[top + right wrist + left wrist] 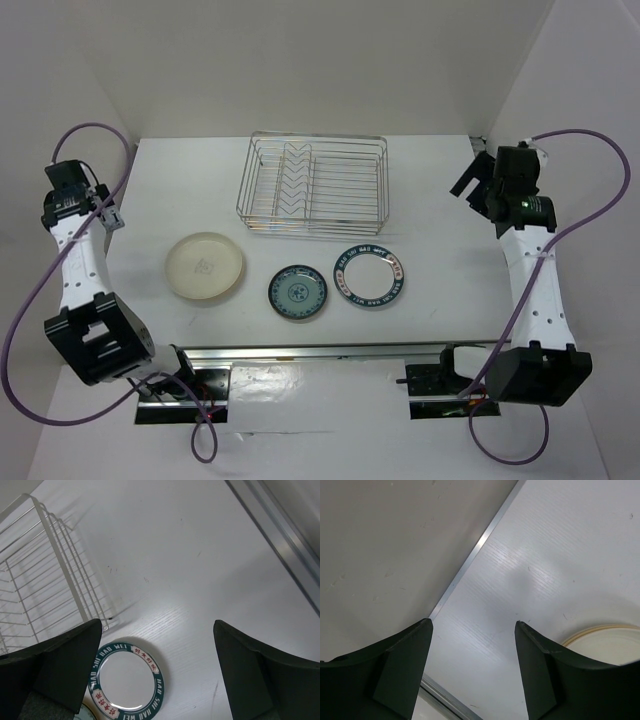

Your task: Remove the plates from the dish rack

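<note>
At the far middle of the table (pixel 440 250) stands the rack (pixel 313 185), its wires and prongs bare. Three plates lie flat on the table in front of it, in a row, apart from each other and from the rack. The cream plate (pixel 205 265) is the largest and lies on the left, off the rack's near left corner. The blue plate (pixel 297 293) is the smallest; it sits in the middle and nearest the arm bases. The ringed plate (pixel 369 277), white with a dark rim and red marks, is on the right and closest to the rack. In the right wrist view the ringed plate (pixel 126 680) lies just beside the rack's (pixel 45 580) corner without touching it.

The left gripper (pixel 105 215) hangs over the table's left edge, well to the left of the cream plate. Its wrist view shows the left gripper (pixel 472 624) with its dark fingers spread fairly wide and only bare table between them. An arc of the cream plate (pixel 610 647) shows past the right finger. A metal strip (pixel 470 565) runs where the table meets the side wall (pixel 380 545).

The right gripper (pixel 475 185) is held above the table's right side, level with the rack and well apart from it. Seen from its wrist, the right gripper (pixel 157 623) has its jaws spread very wide and holds nothing, white table showing between its fingers.

Purple cables (pixel 20 330) loop out from both arms.
</note>
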Available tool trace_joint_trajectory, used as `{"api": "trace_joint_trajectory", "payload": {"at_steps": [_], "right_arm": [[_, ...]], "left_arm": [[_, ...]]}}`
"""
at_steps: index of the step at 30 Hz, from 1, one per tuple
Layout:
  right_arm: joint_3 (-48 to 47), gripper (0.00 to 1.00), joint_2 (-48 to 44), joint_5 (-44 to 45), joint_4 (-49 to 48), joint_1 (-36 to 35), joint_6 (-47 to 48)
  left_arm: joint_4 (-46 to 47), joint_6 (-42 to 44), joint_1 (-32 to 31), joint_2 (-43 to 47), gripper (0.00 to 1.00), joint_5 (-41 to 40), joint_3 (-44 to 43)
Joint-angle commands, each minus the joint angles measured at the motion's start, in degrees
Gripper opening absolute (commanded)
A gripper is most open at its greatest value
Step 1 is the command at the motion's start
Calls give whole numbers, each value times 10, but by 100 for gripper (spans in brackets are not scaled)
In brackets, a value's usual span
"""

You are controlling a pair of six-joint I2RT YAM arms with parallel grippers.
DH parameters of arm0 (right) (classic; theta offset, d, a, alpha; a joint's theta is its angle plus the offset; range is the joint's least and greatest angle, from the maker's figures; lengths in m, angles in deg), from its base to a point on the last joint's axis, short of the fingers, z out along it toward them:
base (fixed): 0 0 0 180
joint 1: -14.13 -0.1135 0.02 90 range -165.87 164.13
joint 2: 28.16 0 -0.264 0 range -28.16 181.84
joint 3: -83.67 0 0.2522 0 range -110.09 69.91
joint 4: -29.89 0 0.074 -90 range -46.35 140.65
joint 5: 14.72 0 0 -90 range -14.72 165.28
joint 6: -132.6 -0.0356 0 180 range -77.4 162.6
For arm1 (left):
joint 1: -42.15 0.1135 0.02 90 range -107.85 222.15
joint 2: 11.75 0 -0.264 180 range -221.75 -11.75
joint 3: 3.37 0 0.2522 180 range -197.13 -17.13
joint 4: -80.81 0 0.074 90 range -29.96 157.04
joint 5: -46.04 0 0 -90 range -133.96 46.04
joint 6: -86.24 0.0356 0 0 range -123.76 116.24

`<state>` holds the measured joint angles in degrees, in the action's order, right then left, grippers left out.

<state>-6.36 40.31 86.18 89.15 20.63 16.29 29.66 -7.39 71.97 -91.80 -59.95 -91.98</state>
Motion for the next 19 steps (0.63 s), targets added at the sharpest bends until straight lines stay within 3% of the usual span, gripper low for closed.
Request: {"api": "trace_joint_trajectory", "payload": {"at_steps": [1, 19], "right_arm": [[9, 100, -19, -25, -3, -4, 15], [37, 100, -64, -69, -14, -4, 47]], "left_arm": [[9, -8, 2, 31, 80, -1, 12], [4, 9, 2, 58, 80, 21, 23]]}}
